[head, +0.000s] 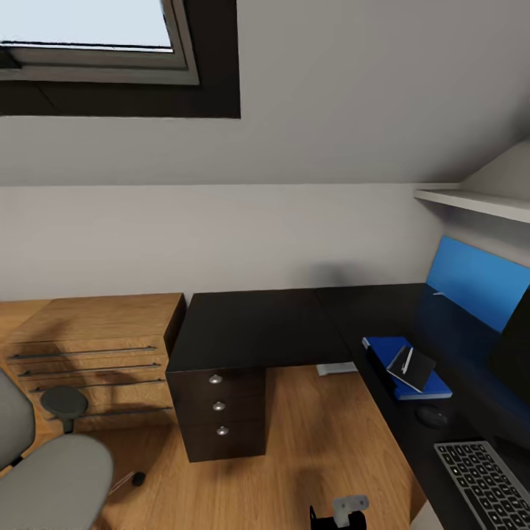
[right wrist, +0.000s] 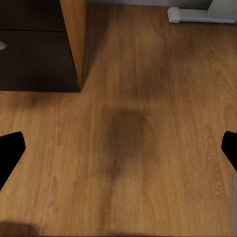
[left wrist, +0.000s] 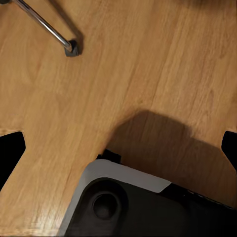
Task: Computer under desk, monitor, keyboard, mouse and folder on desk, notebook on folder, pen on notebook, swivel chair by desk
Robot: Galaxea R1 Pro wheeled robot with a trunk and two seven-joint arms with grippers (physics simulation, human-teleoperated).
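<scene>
The glossy black L-shaped desk (head: pixel 258 327) runs along the wall and down the right side. On its right wing lies the blue folder (head: pixel 383 347), with the black notebook (head: pixel 417 369) on top and the pale pen (head: pixel 407 361) across the notebook. Nearer me sit the mouse (head: pixel 432 417) and the keyboard (head: pixel 489 482), and the monitor (head: pixel 517 353) is cut by the right edge. The grey swivel chair (head: pixel 48 471) stands at the lower left, away from the desk. The computer is out of view. My left gripper (left wrist: pixel 118 148) and right gripper (right wrist: pixel 118 148) are both open over bare wooden floor.
A light wooden dresser (head: pixel 96 350) stands left of the desk's drawer unit (head: pixel 218 405). A blue wall panel (head: pixel 478 280) and a white shelf (head: pixel 471 200) hang over the right wing. A low white object (right wrist: pixel 197 15) lies on the floor under the desk. A chrome chair leg (left wrist: pixel 49 27) is near my base (left wrist: pixel 128 207).
</scene>
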